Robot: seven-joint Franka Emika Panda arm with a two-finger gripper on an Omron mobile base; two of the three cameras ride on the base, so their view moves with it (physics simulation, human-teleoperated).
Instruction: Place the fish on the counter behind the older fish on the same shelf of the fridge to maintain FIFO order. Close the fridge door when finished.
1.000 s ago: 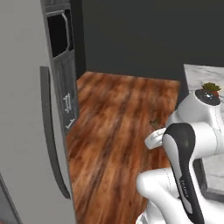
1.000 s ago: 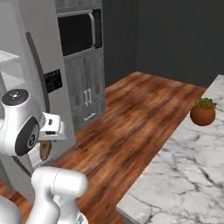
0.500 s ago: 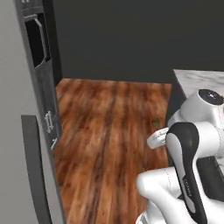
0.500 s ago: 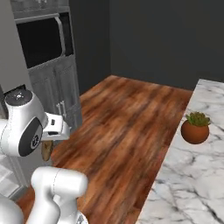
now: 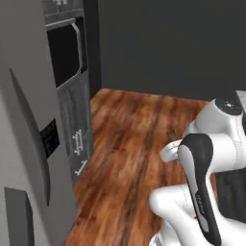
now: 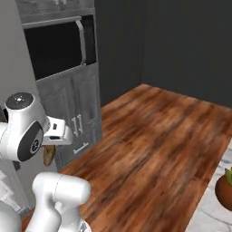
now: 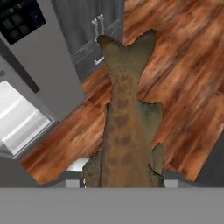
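I have the fish (image 7: 127, 127) clenched between my 2 fingers, tail pointing away over the wood floor (image 7: 183, 87), short of the fridge (image 5: 21, 144). I judge my hold secure: a swing toward the open white interior (image 7: 19, 120) shouldn't shake it loose.

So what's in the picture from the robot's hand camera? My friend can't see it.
A brown fish with a forked tail fills the middle, held up over a wooden floor. To the left stands a grey fridge, with a bit of its white inside showing lower left. Dark grey cabinets sit at the top.
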